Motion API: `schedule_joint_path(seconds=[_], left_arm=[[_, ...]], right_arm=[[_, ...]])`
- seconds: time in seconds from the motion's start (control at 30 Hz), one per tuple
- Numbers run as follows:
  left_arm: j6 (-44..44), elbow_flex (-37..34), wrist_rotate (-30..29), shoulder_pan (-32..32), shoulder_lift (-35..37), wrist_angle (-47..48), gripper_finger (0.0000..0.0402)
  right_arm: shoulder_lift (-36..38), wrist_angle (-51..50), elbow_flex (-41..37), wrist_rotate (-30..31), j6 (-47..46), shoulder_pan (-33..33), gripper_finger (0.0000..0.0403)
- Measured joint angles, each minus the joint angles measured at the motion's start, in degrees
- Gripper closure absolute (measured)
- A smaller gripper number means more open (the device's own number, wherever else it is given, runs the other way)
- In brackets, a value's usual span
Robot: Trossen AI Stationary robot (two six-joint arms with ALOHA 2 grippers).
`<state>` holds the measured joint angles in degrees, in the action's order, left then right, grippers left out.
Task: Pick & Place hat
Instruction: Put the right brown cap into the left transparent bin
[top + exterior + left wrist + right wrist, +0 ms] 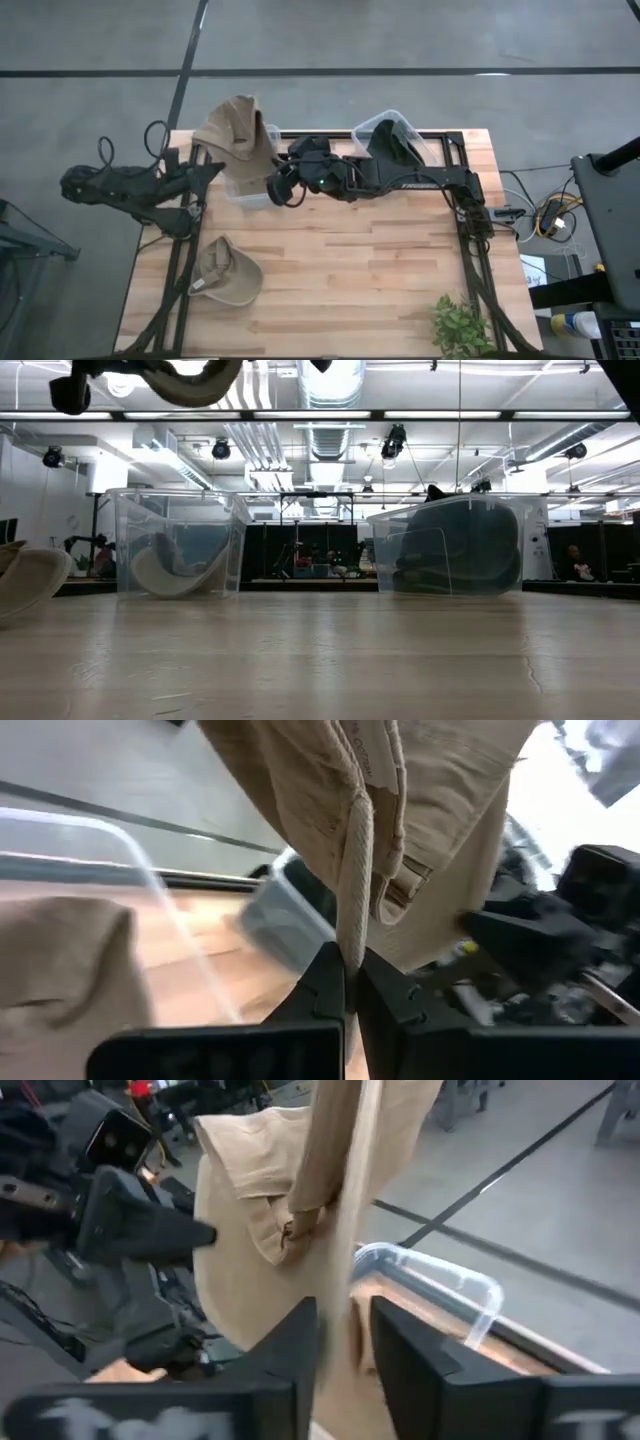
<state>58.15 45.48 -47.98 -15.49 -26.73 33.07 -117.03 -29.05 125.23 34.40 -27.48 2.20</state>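
- We hold the tan hat point(235, 128) aloft at eleven o'clock over the surface point(380, 270), above the clear bin point(250, 185).
- Left pincer point(350, 985) is clenched on its fabric; right pincer point(345, 1345) is opening around it.
- It looks soft, light and floppy; we judge the stitched seam the firmest hold.

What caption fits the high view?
The left gripper holds a tan hat above the left clear bin, the right one opening around it; another hat lies on the table.

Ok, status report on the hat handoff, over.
Left gripper shut on tan hat, held above the left clear bin. Right gripper around the same hat, grip unclear. Second tan cap lies on the table.
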Motion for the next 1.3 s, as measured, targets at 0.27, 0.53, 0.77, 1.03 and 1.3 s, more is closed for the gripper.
schedule_joint_path(seconds=[0.27, 0.53, 0.77, 1.03, 1.3], left_arm=[[7.4, 8.0, -2.7, 0.0, 0.5, 19.3, 0.0395], [19.0, 9.0, -3.5, 0.1, 0.4, 32.0, 0.0395], [29.0, 6.1, 0.4, 0.1, 0.1, 34.0, 0.0395], [32.3, 5.8, 7.9, 0.4, -4.4, 31.7, 0.0395], [32.3, 10.2, 13.7, 6.7, -9.5, 38.5, 0.0395]], right_arm=[[2.5, -7.9, 0.1, -0.6, 4.5, -0.2, 0.0224], [4.9, -10.5, 0.1, -0.2, 9.4, -0.2, 0.02], [4.9, -10.6, 0.0, -0.2, 11.1, -0.2, 0.02], [4.9, -11.2, 0.0, -0.3, 11.9, -0.2, 0.02], [4.9, -11.4, 0.0, -0.4, 14.7, -0.2, 0.02]])
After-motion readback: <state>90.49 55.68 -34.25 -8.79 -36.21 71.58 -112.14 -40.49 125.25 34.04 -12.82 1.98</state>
